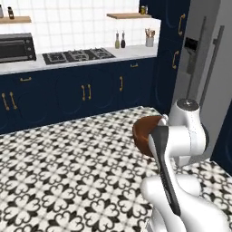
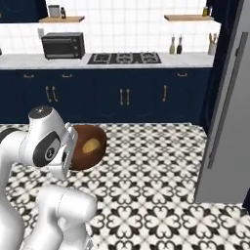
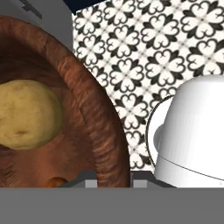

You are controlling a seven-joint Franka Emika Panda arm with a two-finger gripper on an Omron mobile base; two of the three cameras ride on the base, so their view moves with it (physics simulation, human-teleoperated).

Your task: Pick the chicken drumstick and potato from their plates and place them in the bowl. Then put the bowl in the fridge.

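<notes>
Rim-gripped, the bowl (image 3: 94,118) hangs off the floor in front of the arm, the gripper (image 3: 113,181) pinching its thick wall. Inside it lie the potato (image 3: 26,116) and what looks like the chicken drumstick (image 3: 57,181). Keep the bowl level while carrying; approach the fridge (image 2: 229,97) at right, whose doors appear closed.

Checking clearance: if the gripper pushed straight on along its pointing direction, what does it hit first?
Probably the patterned floor. The gripper is shut on the bowl's rim; past it the hand view shows floor tiles. Depth is unclear.
</notes>
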